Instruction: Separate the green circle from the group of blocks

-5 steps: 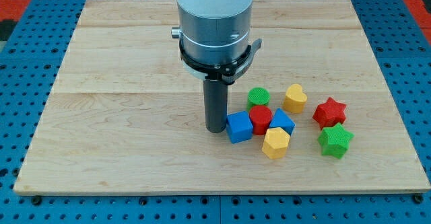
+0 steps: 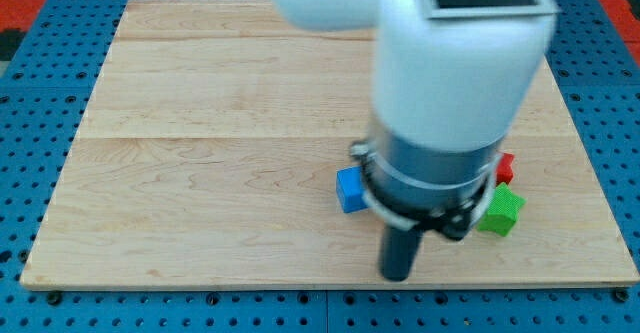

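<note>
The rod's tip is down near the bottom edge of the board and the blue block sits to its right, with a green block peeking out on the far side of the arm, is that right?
Not quite. In the camera view the blue block sits to the view's left of my tip and higher up, not to its right. The rest holds: my tip is near the bottom edge of the board, and a green block shows at the arm's right side.

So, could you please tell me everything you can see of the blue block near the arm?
Only part of the blue block shows: a plain, matte blue cube-like corner with a lighter top face, resting flat on the wooden board. Its right side is hidden behind the arm, so contact with other blocks cannot be judged. My tip stands apart from it, toward the view's bottom right.
</note>
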Tool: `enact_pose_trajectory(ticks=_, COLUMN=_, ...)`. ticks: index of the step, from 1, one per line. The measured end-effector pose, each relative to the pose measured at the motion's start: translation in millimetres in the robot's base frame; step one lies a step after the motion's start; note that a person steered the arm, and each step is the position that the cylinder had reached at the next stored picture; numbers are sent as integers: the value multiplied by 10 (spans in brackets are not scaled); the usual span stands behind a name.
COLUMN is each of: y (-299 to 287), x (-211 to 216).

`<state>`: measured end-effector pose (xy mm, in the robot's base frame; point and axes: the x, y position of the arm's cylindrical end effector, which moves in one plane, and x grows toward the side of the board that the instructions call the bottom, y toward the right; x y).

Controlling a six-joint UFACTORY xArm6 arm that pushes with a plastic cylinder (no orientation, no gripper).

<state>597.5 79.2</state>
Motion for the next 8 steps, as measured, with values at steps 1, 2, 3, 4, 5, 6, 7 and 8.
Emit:
enact_pose_trajectory(ticks=1, y=172, x=-605)
enact_pose_trajectory(ticks=2, y=-49, x=-1386)
enact_pose_trajectory(ticks=3, y=-450, x=-1816)
enact_pose_trajectory(ticks=4, y=-424, x=-2036)
enact_pose_trajectory(ticks=5, y=-1135, x=-2241)
enact_pose_trajectory(ticks=6, y=-1303, x=-1901)
enact_pose_trajectory(ticks=7, y=-1592, x=-1892)
enact_pose_trajectory(ticks=8, y=-2309, x=-2080)
